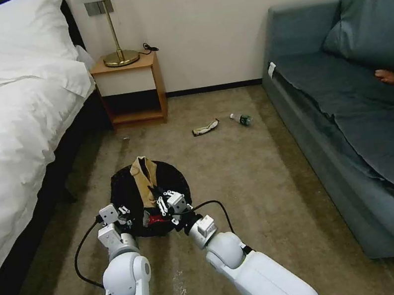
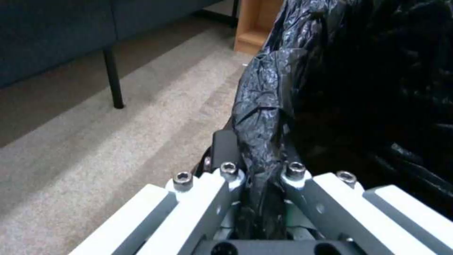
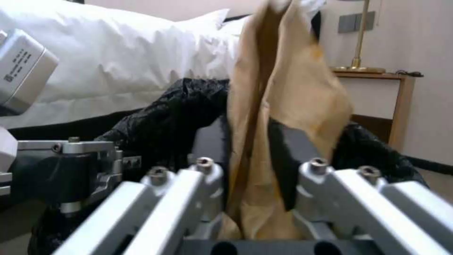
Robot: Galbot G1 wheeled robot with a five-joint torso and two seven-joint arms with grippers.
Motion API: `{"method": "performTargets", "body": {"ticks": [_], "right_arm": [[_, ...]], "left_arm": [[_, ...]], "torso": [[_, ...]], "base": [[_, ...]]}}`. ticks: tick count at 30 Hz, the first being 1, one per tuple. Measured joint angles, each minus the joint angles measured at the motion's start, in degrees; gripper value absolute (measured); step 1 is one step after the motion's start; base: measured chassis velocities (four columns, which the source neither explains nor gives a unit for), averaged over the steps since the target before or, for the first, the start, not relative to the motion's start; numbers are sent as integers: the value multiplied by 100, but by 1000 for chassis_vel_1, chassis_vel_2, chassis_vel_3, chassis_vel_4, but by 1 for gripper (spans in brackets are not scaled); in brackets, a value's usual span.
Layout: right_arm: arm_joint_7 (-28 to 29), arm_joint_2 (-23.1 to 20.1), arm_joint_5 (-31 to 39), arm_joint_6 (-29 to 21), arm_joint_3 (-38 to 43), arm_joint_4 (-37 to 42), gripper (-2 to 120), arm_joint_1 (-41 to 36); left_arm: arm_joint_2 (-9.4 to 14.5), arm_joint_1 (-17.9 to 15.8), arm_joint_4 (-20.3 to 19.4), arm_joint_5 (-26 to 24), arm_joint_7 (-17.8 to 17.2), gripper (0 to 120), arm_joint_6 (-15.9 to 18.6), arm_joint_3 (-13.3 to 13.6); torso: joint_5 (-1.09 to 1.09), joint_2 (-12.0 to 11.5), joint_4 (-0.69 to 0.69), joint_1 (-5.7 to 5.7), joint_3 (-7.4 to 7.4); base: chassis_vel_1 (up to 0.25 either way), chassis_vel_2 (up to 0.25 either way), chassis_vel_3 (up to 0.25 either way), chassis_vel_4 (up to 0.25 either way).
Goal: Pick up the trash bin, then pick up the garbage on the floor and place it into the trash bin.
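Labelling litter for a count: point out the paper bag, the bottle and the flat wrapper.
paper bag (image 1: 143, 179), head view, tan middle fold.
bottle (image 1: 241, 119), head view, clear body.
flat wrapper (image 1: 205, 127), head view, its middle.

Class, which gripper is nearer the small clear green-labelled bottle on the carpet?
Right. The right gripper is letting go of the tan paper bag over the bin; the left gripper sits farther from the bottle.

Soft even room light, wrist views blurred close up

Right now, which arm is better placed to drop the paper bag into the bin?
Right. The right gripper is letting go of the tan paper bag directly over the trash bin, while the left gripper is clamped on the bin's bag-lined rim.
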Motion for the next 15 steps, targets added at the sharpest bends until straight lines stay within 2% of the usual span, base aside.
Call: {"method": "performTargets", "body": {"ticks": [3, 5, 8, 9, 10, 11, 12, 13, 15], "right_arm": [[0, -4, 2, -7, 4, 12, 28, -2], [0, -7, 15, -26, 14, 37, 42, -2], [0, -7, 17, -28, 15, 41, 44, -2], [0, -7, 25, -38, 18, 55, 54, 0], [0, -7, 25, -38, 18, 55, 54, 0], [0, -4, 27, -45, 20, 63, 62, 6], [1, -1, 29, -46, 26, 66, 67, 12], [1, -1, 29, -46, 26, 66, 67, 12], [13, 13, 33, -51, 58, 82, 79, 20]], "left_arm": [[8, 8, 0, 0, 0, 2, 0, 11], [34, 14, 2, 0, 0, 2, 0, 13], [36, 14, 2, 0, 0, 2, 0, 12], [39, 7, 1, -2, 0, 2, 0, -1], [39, 7, 1, -2, 0, 2, 0, -1], [39, -6, -1, -2, 0, 2, 2, -11], [36, -14, -3, -2, 0, 2, 4, -15], [36, -14, -3, -2, 0, 2, 4, -15], [31, -22, -6, -4, -1, 2, 11, -15]], "torso": [[0, 0, 0, 0, 0], [0, 0, 0, 0, 0], [0, 0, 0, 0, 0], [0, 0, 0, 0, 0], [0, 0, 0, 0, 0], [0, 0, 0, 0, 0], [0, 0, 0, 0, 0], [0, 0, 0, 0, 0], [0, 0, 0, 0, 0]], "base": [[0, 0, 0, 0], [0, 0, 0, 0], [0, 0, 0, 0], [0, 0, 0, 0], [0, 0, 0, 0], [0, 0, 0, 0], [0, 0, 0, 0], [0, 0, 0, 0], [0, 0, 0, 0]]}}
